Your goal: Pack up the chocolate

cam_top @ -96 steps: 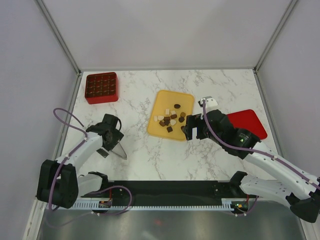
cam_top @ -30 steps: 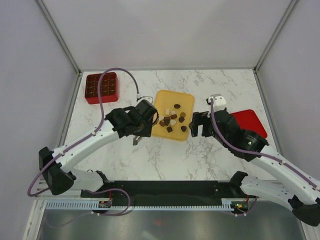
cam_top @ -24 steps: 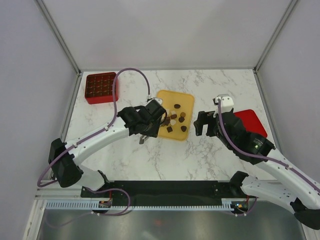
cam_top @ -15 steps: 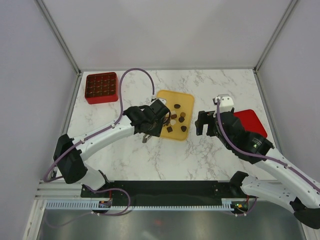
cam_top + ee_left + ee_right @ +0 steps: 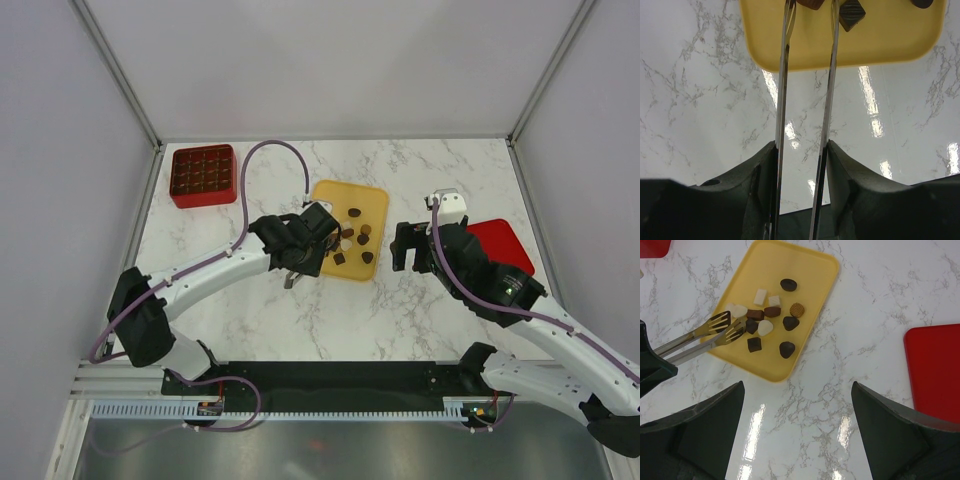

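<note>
The chocolate (image 5: 347, 240) lies as several small dark, brown and cream pieces (image 5: 772, 311) on a flat yellow tray (image 5: 372, 200). My left gripper (image 5: 303, 250) is shut on a pair of metal tongs (image 5: 785, 75), whose blades run between its jaws. The tongs' slotted tips (image 5: 726, 326) stand slightly apart over the tray's left side (image 5: 735, 347), next to a dark piece (image 5: 751, 326) and a cream one (image 5: 739, 310). My right gripper (image 5: 400, 245) hangs open over bare marble to the right of the tray, with nothing between its fingers (image 5: 715, 415).
A red box with grid compartments (image 5: 203, 175) stands at the back left of the marble table (image 5: 420, 310). A flat red lid (image 5: 497, 245) lies at the right, partly under my right arm. Grey walls close in the table.
My left arm has swung right and carried the tongs' tips from the bare marble left of the tray in over the pieces. The right gripper has drawn slightly right, away from the tray.
</note>
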You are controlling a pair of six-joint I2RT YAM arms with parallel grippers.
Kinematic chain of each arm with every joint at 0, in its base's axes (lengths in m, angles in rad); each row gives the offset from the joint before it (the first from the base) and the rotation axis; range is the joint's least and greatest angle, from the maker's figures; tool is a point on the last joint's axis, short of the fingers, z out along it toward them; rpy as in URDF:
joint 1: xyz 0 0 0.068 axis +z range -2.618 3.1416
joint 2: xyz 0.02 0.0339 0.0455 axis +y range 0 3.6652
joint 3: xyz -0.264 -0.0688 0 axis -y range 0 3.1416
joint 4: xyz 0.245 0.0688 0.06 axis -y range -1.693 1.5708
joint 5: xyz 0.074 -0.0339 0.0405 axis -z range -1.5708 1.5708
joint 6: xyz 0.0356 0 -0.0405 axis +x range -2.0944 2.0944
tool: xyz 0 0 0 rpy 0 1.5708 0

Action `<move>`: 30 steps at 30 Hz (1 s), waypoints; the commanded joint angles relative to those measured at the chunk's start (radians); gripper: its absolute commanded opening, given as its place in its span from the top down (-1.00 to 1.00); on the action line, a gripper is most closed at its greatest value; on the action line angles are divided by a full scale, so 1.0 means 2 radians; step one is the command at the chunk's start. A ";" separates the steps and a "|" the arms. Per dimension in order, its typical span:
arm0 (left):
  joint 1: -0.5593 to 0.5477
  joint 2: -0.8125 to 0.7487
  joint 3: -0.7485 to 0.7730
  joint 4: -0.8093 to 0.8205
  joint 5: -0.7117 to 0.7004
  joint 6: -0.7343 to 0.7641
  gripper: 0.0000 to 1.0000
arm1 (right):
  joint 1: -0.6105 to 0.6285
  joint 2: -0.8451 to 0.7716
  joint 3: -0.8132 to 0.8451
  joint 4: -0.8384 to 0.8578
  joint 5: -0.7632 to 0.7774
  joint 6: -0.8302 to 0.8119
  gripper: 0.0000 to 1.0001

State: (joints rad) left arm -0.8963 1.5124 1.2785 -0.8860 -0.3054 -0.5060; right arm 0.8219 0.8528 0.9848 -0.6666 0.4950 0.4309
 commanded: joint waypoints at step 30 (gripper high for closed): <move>0.002 0.027 0.017 -0.021 0.010 -0.021 0.16 | 0.000 -0.005 0.011 0.004 0.011 0.007 -0.93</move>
State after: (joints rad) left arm -0.8951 1.6032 1.2705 -0.8890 -0.3012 -0.5148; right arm 0.8219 0.8608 0.9848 -0.6670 0.4961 0.4316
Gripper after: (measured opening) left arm 0.432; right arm 0.963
